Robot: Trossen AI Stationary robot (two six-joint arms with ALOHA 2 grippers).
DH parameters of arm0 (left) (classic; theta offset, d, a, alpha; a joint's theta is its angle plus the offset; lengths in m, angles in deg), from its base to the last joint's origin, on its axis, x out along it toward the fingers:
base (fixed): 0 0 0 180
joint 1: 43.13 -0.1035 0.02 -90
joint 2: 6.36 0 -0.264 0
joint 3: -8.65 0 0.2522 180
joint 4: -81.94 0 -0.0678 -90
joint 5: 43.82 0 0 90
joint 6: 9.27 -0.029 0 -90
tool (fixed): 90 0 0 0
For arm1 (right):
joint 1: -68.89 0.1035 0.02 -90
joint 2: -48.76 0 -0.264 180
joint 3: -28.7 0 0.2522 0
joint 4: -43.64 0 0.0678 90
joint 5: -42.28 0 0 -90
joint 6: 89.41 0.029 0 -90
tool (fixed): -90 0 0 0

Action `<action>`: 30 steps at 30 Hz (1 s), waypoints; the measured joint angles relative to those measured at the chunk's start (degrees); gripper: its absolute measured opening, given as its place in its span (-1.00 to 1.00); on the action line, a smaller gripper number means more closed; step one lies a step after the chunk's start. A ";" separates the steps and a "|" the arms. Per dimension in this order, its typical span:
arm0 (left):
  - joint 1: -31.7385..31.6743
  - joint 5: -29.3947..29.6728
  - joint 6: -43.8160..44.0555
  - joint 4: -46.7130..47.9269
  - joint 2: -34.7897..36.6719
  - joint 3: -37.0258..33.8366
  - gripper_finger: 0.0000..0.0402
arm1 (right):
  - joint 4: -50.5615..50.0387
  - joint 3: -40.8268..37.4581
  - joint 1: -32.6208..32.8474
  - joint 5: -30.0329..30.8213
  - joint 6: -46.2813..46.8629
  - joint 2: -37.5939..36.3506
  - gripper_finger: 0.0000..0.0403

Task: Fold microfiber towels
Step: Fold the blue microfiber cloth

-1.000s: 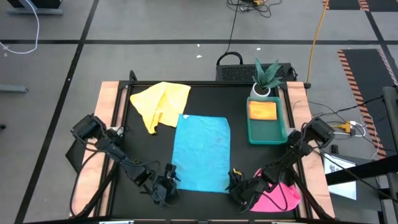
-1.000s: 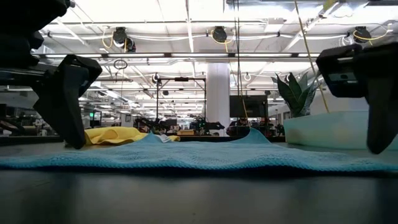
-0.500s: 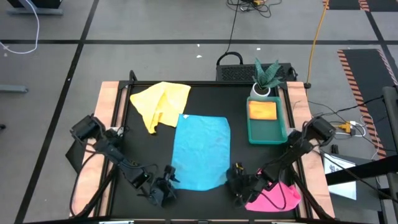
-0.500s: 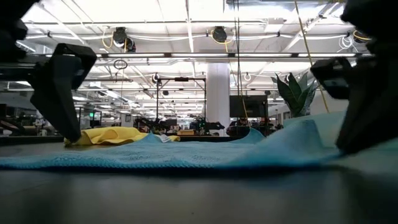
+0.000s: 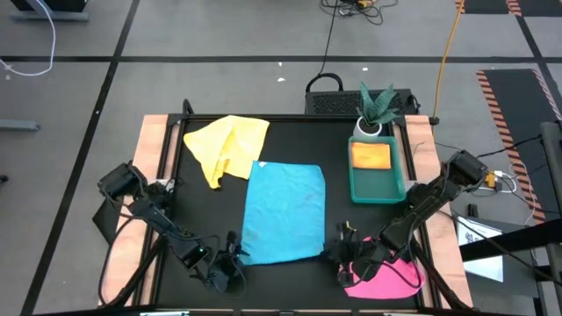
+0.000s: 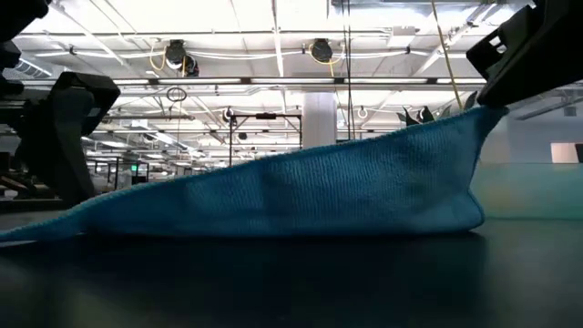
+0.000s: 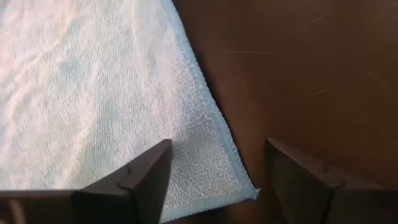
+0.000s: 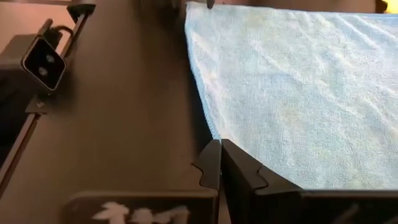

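Blue towel (image 5: pixel 283 213) lies mid-worktop (image 5: pixel 211 219), near edge toward the arms. Right gripper (image 5: pixel 344 254): fingers pinched shut on its near right corner, lifted clear so that side rises in the low view, likely to start a fold. Left gripper (image 7: pixel 214 180): fingers spread wide, straddling the near left corner, not yet gripping. Yellow towel (image 5: pixel 226 147) crumpled at the far left; pink towel (image 5: pixel 386 276) beside the right arm.
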 joint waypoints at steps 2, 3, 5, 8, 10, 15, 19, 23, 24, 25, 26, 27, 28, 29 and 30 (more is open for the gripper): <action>0.00 0.00 0.99 0.69 0.00 0.00 0.07 | -0.07 0.00 0.02 -0.13 0.27 0.01 -1.00; 0.00 0.00 1.14 0.84 0.00 0.00 -0.01 | -0.06 0.00 0.04 -0.14 0.70 0.00 -1.00; -0.01 0.00 1.16 1.03 0.00 -0.03 -0.17 | -0.38 0.00 0.02 -0.14 1.29 0.00 -1.00; -0.15 -0.65 1.27 1.14 0.00 -0.04 -0.43 | -0.44 0.00 0.33 -0.24 1.48 0.00 -1.00; -0.19 -2.08 2.24 1.03 0.42 -0.06 -0.60 | -0.29 0.00 0.93 -0.47 1.96 0.00 -1.00; -0.18 -9.16 7.42 1.31 3.05 0.69 -0.95 | 1.52 0.00 3.24 -5.74 5.35 0.00 -1.00; 0.02 -14.34 11.36 0.20 6.07 1.94 -0.91 | 9.07 -0.02 5.22 -11.81 5.88 0.02 -1.00; 0.06 -17.77 10.35 -3.81 8.54 2.72 -0.91 | 17.18 -0.02 6.68 -14.10 1.32 0.01 -1.00; 0.08 -17.80 9.80 -4.25 9.37 2.86 -0.93 | 18.13 -0.02 6.88 -13.95 0.08 0.00 -1.00; 0.11 -17.51 9.31 -4.45 10.16 2.92 -0.95 | 18.41 -0.02 6.93 -13.17 -0.46 -0.02 -1.00; 0.08 -16.42 8.82 -4.07 10.98 2.93 -0.97 | 18.07 -0.02 6.93 -11.48 -0.44 -0.02 -1.00; -0.08 -14.51 8.61 -3.38 11.93 2.91 -0.97 | 17.27 -0.02 6.89 -9.62 0.09 -0.02 -1.00; -0.35 -12.07 8.56 -2.93 12.86 2.91 -0.97 | 16.10 -0.02 6.83 -7.87 1.00 -0.02 -1.00; -0.68 -9.30 8.44 -2.46 13.85 2.91 -0.95 | 14.57 -0.02 6.73 -6.27 2.11 -0.02 -1.00; -1.06 -6.71 8.44 -1.35 14.93 2.91 -0.93 | 12.70 -0.02 6.62 -4.63 3.35 -0.02 -1.00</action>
